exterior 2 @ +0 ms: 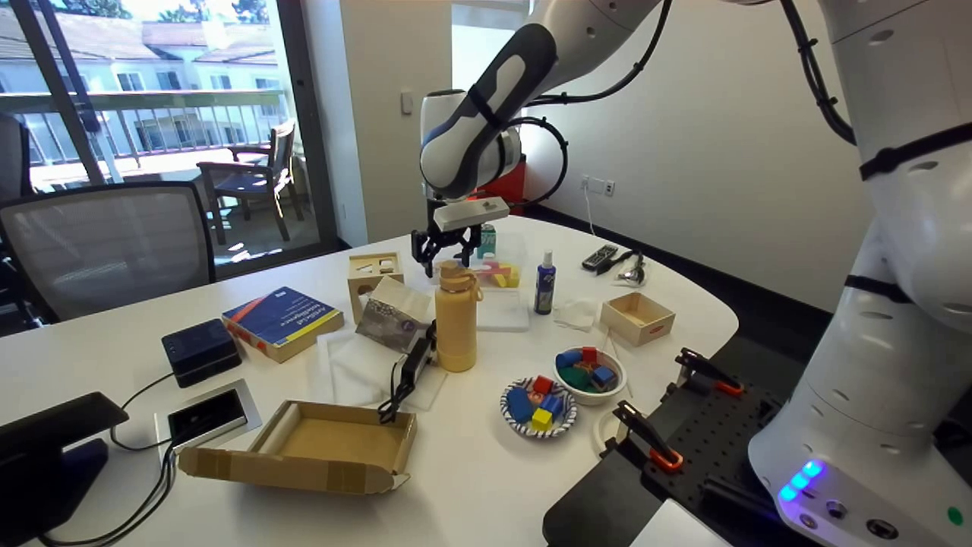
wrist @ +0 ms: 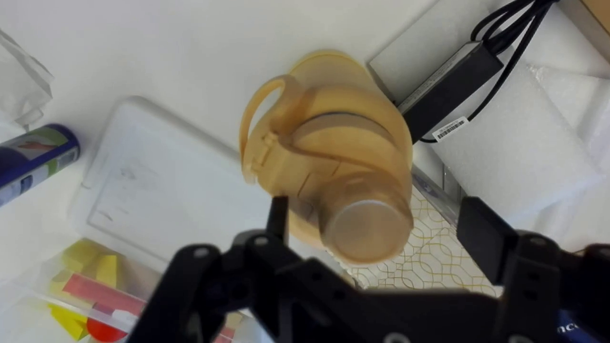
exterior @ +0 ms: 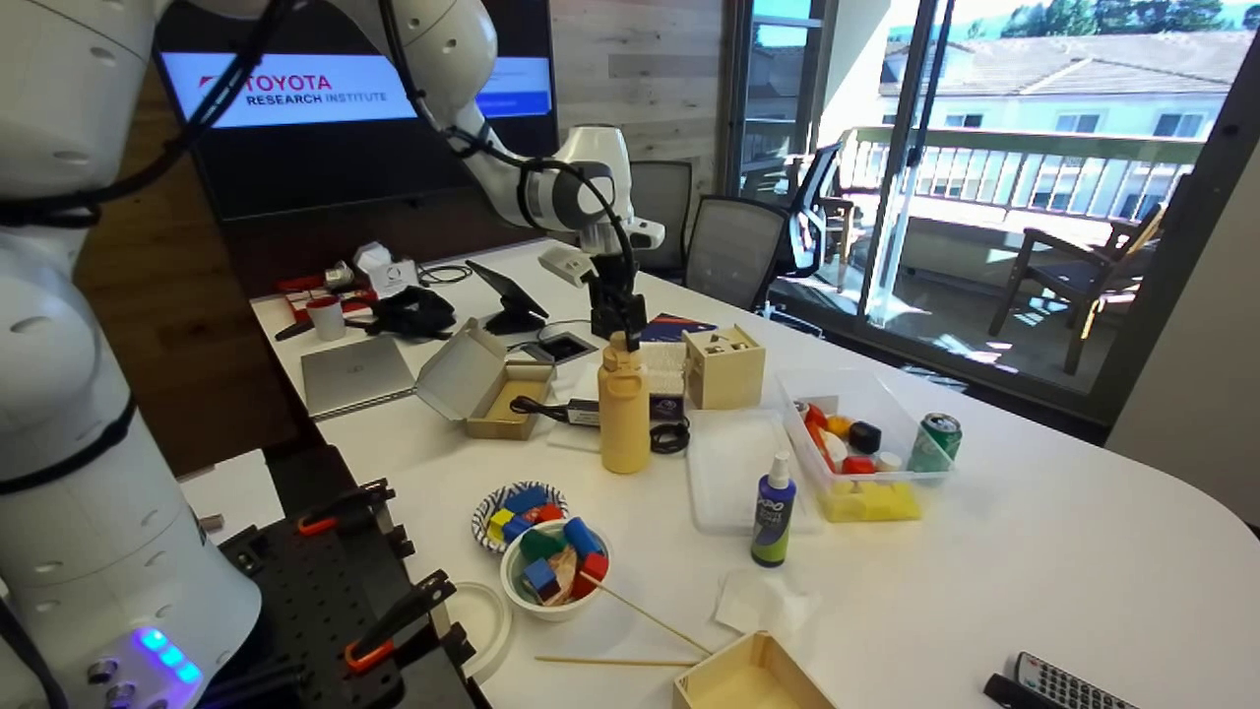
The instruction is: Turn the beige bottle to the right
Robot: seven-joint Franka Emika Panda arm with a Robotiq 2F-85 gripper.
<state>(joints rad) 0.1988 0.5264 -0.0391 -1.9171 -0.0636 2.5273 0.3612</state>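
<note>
The beige bottle stands upright on the white table amid clutter; it also shows in an exterior view. In the wrist view I look down on the bottle, with its round spout cap toward the jaws and a loop handle on its left side. My gripper is open. Its two fingers stand apart on either side of the cap, with a wider gap on the right. In both exterior views the gripper hangs pointing down at the bottle's top. Whether a finger touches the bottle I cannot tell.
A black power adapter and a patterned box lie close beside the bottle. A wooden shape box, clear bin, blue spray bottle, open cardboard box and bowls of blocks stand around it.
</note>
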